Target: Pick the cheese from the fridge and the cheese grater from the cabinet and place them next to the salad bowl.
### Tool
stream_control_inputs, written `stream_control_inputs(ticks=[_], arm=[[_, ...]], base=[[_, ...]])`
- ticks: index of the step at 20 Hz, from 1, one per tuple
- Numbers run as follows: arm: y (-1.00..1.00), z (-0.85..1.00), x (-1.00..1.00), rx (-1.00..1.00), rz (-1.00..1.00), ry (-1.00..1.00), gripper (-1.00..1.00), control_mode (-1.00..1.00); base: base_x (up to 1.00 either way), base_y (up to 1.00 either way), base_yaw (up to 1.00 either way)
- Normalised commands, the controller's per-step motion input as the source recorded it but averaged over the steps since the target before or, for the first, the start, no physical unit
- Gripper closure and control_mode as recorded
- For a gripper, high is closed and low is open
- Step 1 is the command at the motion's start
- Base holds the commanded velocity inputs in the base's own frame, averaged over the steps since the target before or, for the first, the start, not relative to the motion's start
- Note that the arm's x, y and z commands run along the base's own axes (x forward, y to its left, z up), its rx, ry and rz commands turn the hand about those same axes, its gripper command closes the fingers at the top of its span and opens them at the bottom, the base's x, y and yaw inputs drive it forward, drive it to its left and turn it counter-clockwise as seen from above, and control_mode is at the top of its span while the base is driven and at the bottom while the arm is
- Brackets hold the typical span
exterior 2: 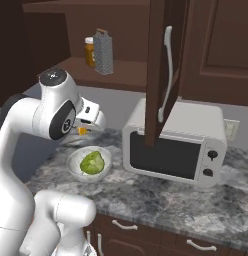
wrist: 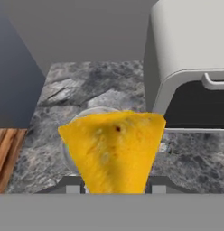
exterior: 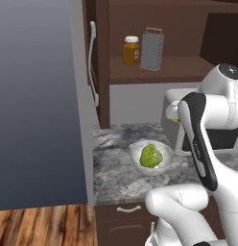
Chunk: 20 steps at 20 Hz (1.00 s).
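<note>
Cheese in hand, bowl right below

My gripper (wrist: 114,188) is clamped on the cheese (wrist: 113,151), hanging over the middle of the counter; the bowl (exterior: 150,158) sits just beneath.

No readable text, label or number shows on anything.

amber jar (exterior: 131,50): on shelf | microwave (exterior 2: 176,143): on granite counter (exterior 2: 161,200)
</note>
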Motion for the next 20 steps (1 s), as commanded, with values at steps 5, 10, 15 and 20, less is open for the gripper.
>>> stream_control_inputs(ticks=[5,10,15,20], arm=[[0.55,-0.18,0.0,0.0,0.07,0.0,1.0,-1.0],[0.52,-0.19,-0.1,0.0,0.07,0.05,1.0,-1.0],[0.4,-0.21,-0.14,0.0,0.23,0.02,1.0,-1.0],[0.41,-0.23,0.03,-0.01,0.36,0.0,1.0,-1.0]], base=[[0.0,0.0,0.0],[0.0,0.0,0.0],[0.0,0.0,0.0],[0.0,0.0,0.0]])
